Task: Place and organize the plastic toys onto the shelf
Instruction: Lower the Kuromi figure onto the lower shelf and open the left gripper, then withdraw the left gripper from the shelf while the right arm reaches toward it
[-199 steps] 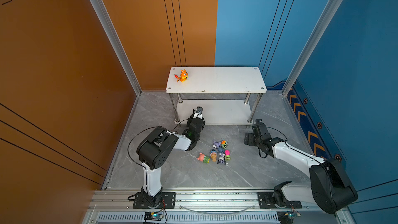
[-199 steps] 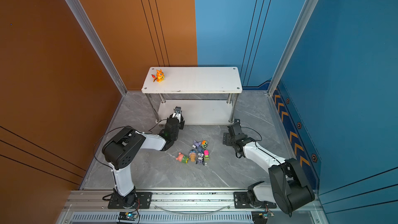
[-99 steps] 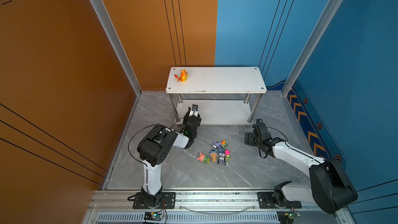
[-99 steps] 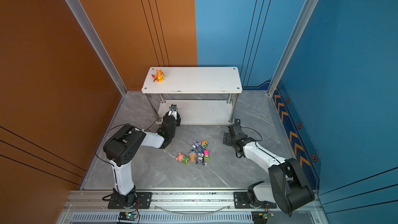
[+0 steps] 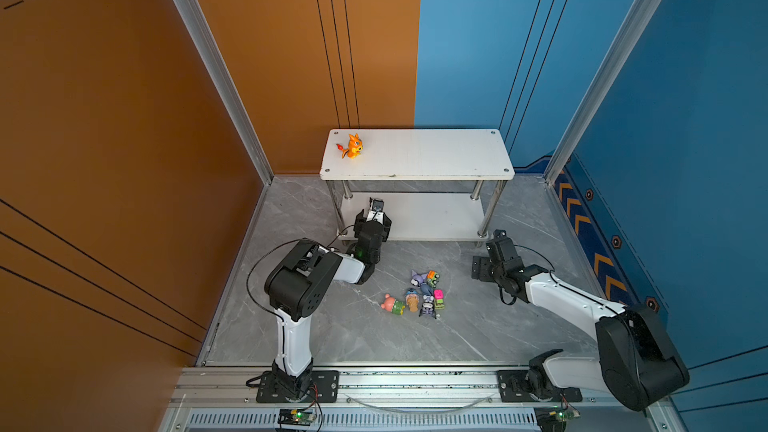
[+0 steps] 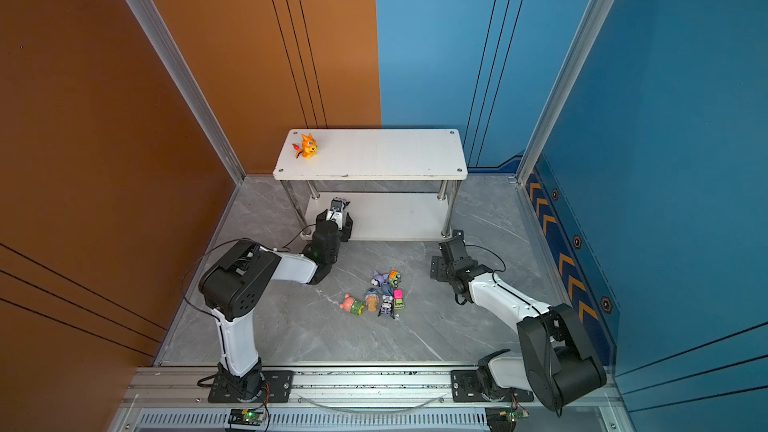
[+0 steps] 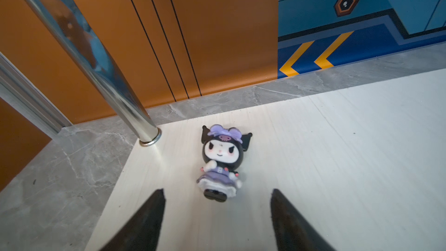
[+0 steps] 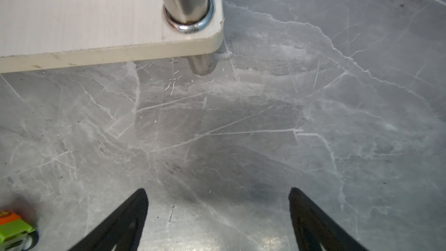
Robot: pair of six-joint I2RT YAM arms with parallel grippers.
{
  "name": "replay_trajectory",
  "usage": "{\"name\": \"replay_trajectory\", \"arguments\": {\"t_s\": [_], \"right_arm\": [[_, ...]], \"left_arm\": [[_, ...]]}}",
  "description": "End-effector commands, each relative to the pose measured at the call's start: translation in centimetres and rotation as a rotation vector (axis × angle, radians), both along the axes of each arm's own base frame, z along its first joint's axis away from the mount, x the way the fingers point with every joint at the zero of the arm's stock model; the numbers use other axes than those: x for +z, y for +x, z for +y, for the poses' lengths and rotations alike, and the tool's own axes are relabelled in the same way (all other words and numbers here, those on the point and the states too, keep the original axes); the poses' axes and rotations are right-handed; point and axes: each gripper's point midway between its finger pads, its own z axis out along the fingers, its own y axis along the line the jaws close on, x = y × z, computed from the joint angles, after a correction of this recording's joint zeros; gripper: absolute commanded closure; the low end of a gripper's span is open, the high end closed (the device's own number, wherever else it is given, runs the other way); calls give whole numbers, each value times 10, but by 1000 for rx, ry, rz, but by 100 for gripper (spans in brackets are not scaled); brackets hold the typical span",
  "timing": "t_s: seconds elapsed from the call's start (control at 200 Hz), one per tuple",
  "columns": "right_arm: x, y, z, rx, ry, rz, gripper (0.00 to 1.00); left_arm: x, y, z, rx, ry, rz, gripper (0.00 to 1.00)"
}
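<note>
toy: black-purple imp (image 7: 220, 162) lying face-up on shelf (image 7: 337, 141) lower board, back left corner by leg (image 7: 135, 117) | left pincer (image 7: 216, 190): wide apart, empty | right pincer (image 8: 217, 189): wide apart, empty, over floor (image 8: 241, 117) | handling: likely light, hard, slick; pinch round head sides

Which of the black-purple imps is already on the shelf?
The imp on the lower board, beside the chrome leg. The other imps are in the floor pile.
</note>
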Motion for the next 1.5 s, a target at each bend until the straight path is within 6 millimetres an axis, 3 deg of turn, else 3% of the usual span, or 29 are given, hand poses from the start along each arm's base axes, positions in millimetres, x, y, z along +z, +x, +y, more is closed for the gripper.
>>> {"name": "replay_trajectory", "arguments": {"t_s": [0.0,0.035,0.22,0.385,0.686,0.856,1.031,1.131,1.196,1.267,1.497], "right_arm": [[-2,-1,-3,-24,1,12,8],[-2,-1,-3,-24,1,11,8],[-1,-2,-3,-21,4,9,8],[2,-1,-2,-16,4,3,7],[15,0,13,40,-26,-22,7],[42,-3,38,94,17,-107,8],[73,4,87,145,175,-200,9],[84,13,128,214,178,-220,9],[89,26,150,241,176,-223,9],[90,35,187,300,189,-216,9],[92,89,271,346,250,-219,12]], "left_arm": [[10,0,-5,-36,-29,1,12],[14,-1,-6,-41,-36,4,1],[50,-15,-15,-107,-113,22,2],[73,-45,-25,-193,-153,49,2],[78,-116,-32,-307,-193,113,2],[74,-158,-23,-316,-128,176,2],[67,-195,24,-217,-132,208,2],[61,-209,61,-101,-138,237,2],[57,-215,76,-62,-151,254,2],[48,-222,94,1,-155,287,2],[31,-227,115,85,-194,317,2]]}}
